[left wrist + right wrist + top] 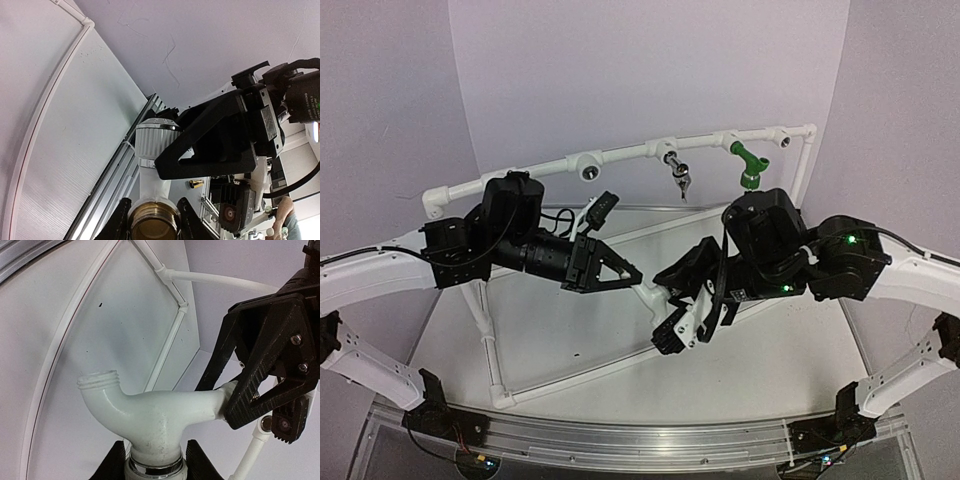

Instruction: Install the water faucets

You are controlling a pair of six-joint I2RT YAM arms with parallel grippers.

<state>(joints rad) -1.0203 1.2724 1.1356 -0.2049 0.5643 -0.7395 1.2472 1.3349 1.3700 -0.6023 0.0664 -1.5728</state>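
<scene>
White faucet [160,412], right pincer [157,461]; blurred label [311,102]

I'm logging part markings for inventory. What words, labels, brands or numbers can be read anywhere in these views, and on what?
No text can be quoted from any view.
Pale print on the black arm housing, left wrist view: too small and blurred to read.
White faucet, green faucet, chrome faucet, pipe frame: no lettering visible.
</scene>
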